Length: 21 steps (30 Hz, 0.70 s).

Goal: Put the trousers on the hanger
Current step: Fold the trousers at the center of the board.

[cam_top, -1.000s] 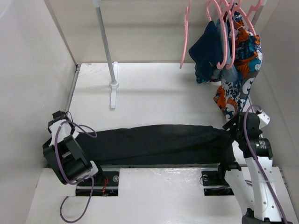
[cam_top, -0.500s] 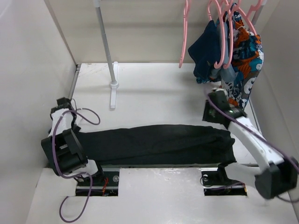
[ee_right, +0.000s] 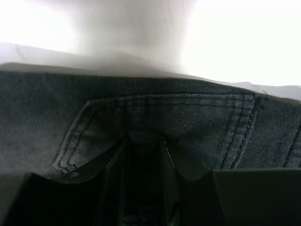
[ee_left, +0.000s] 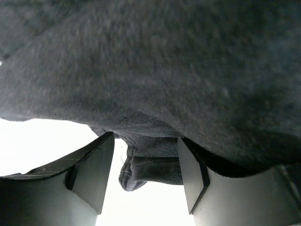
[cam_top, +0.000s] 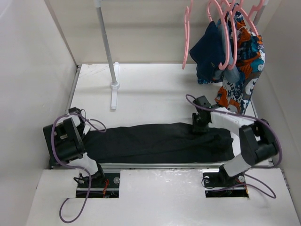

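Note:
The black trousers (cam_top: pixel 155 141) lie flat, stretched left to right across the front of the white table (cam_top: pixel 150 89). My left gripper (cam_top: pixel 81 126) is at their left end. In the left wrist view it (ee_left: pixel 146 174) is open, with a folded hem of the trousers (ee_left: pixel 155 165) between the fingers, touching only the right one. My right gripper (cam_top: pixel 200 126) presses on the trousers' upper edge near the right end. In the right wrist view it (ee_right: pixel 141 141) is nearly closed, its fingers still apart over a stitched pocket (ee_right: pixel 188 117). An empty pink hanger (cam_top: pixel 186 37) hangs at the back.
A grey rail post (cam_top: pixel 107 47) stands on a white foot (cam_top: pixel 114 94) at the back left. Other pink hangers at the back right carry a navy garment (cam_top: pixel 209 52) and a patterned garment (cam_top: pixel 242 61). White walls close in both sides.
My right arm has swung from the trousers' right end to their upper edge further left and come down on them. My left gripper has shifted back, and the trousers' left end has moved slightly right.

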Each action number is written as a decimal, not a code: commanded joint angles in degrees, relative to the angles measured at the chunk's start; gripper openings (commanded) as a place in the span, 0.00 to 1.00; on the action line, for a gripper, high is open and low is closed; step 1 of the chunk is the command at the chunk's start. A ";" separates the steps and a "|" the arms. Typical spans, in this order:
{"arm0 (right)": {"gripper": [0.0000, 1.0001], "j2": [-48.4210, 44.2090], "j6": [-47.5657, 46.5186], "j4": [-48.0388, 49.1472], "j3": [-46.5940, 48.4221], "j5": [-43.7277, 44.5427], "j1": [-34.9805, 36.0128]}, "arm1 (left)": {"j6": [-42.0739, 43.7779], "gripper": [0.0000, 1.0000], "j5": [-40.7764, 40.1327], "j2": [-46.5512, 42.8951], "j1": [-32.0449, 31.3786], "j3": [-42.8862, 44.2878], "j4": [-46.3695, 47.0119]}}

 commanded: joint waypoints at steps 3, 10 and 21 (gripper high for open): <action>0.37 15.29 -5.89 10.16 15.99 3.72 -2.02 | -5.77 0.53 8.70 2.34 -6.76 9.16 12.34; 0.47 18.66 -13.79 5.23 32.55 5.84 -5.55 | -4.64 0.53 11.42 3.75 -9.41 15.51 9.10; 1.00 -7.36 -12.59 -2.59 17.70 0.67 -13.09 | 17.95 0.65 16.00 -10.23 -1.68 14.19 -15.23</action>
